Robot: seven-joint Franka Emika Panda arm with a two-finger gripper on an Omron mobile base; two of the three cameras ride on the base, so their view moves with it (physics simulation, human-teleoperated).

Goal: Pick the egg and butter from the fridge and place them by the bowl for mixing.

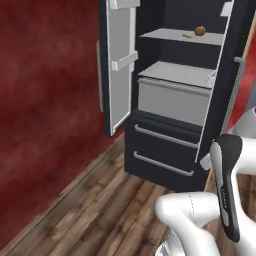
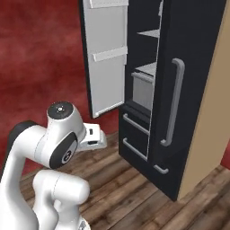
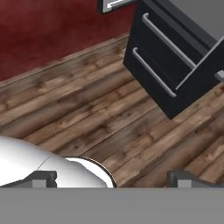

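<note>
Fridge (image 1: pixel 165 135): top cropped by the frame edge. Upper shelf (image 1: pixel 180 36): small brown lump (image 1: pixel 200 31) and thin yellowish sliver (image 1: pixel 187 35), both too small to identify.

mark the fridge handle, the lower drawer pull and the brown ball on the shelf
fridge handle (image 2: pixel 174 102), right base view, middle of the long grey bar.
lower drawer pull (image 1: pixel 163 165), left base view, middle of the bar.
brown ball (image 1: pixel 200 31), left base view, its centre.

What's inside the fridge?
The fridge stands open. On its top shelf sit a small brown ball and a thin yellowish stick, perhaps the butter. Lower down is a grey bin; its contents are hidden. No egg can be seen.
</note>
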